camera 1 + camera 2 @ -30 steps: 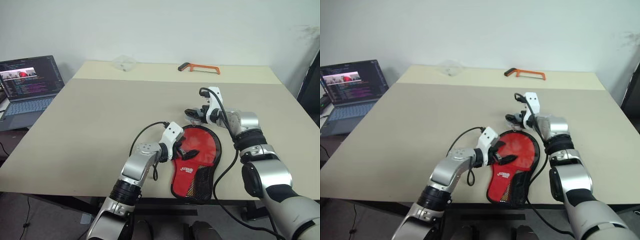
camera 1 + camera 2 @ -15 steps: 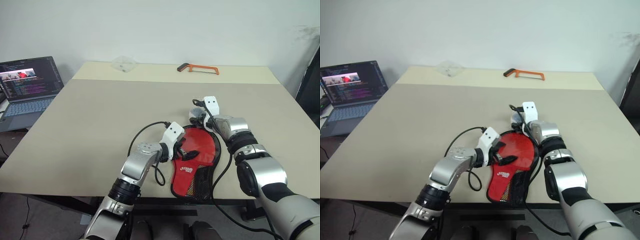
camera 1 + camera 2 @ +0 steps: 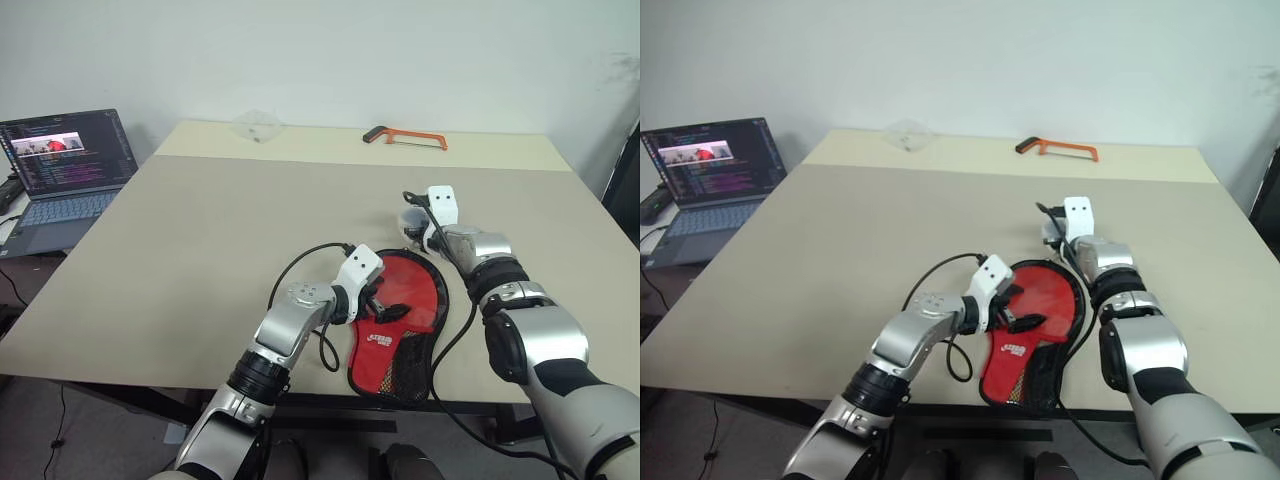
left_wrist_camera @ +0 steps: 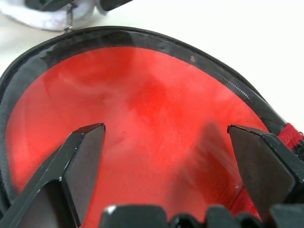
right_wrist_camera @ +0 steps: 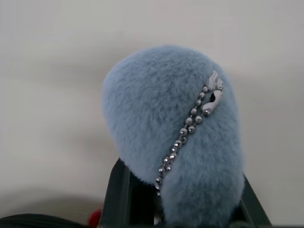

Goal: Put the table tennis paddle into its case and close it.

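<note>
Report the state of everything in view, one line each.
case: unzipped, lying flat, red outer face up
left pincer: open, over the case's red outside
blue pom-pom: held in the right pincer, ball chain draped over it
laptop: open, screen lit
hacksaw: lying flat, untouched

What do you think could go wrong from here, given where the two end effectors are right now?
The right end effector holds the fluffy blue pom-pom with its bead chain; soft fur may slip free, or a hard pull may shift the case. The left end effector hangs open over the red outer face of the case and could block the flap from closing.
</note>
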